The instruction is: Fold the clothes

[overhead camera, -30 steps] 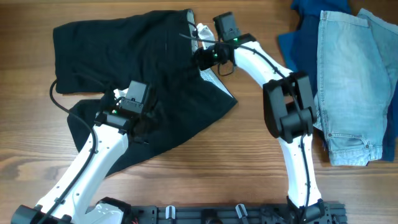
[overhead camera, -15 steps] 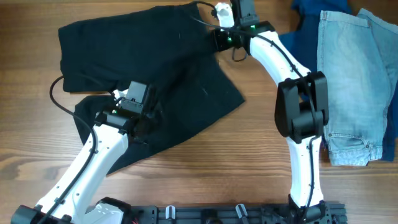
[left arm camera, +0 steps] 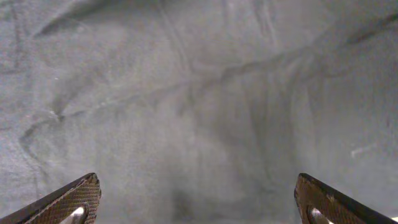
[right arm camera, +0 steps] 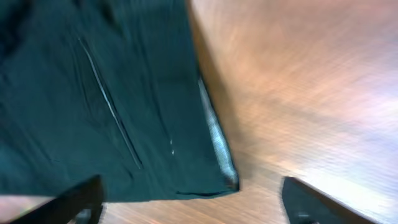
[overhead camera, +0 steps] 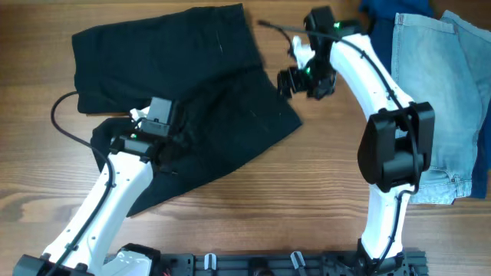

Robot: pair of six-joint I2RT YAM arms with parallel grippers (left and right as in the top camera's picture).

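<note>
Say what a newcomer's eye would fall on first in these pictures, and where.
A big black garment sprawls across the wooden table, left and middle, with the left gripper open right over it. The right gripper, also open, hangs at its right edge. Pale denim clothes lie heaped at the far right.

The spread garment (overhead camera: 199, 92) lies on the left half of the table (overhead camera: 307, 207). The garment pile (overhead camera: 433, 100) lies at the right edge, well apart. The left pincer (overhead camera: 170, 153) is over the spread garment's front part. The right pincer (overhead camera: 295, 80) is just beside its right edge, between garment and pile.
</note>
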